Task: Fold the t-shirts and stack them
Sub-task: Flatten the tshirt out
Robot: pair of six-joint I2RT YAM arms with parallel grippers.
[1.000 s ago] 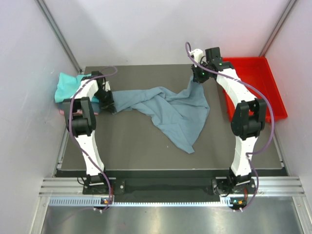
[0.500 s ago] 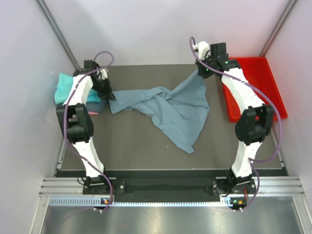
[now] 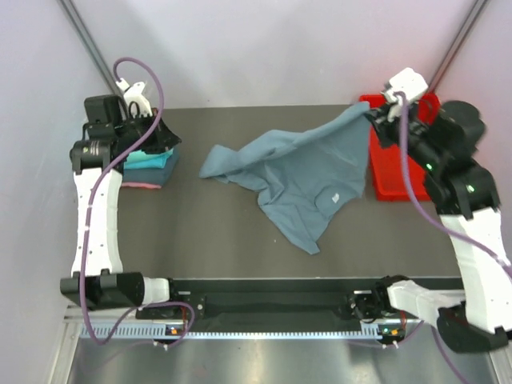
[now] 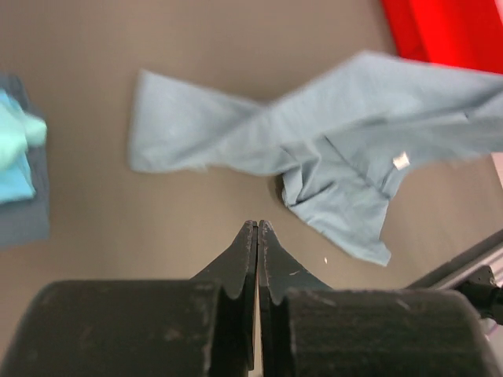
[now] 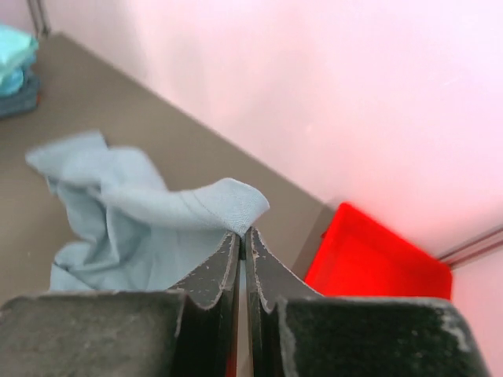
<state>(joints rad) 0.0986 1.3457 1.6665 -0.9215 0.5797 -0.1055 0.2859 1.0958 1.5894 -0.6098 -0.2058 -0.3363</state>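
Nearest us, the grey-blue t-shirt lies limp on the table. It looks light, soft and saggy, so we would grip hems or shoulders. Farther back, our right gripper pinches its lifted edge beside the red tray (contents mostly hidden). Our left gripper, closed on nothing, hangs near the folded stack.

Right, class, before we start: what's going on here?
Two robot arms are working on a grey-blue shirt. The right pincer is shut on one edge of it, lifted near the red tray, while the rest lies crumpled on the table. The left pincer is shut on nothing, raised near the stack of folded shirts at the left. The shirt is not yet folded.
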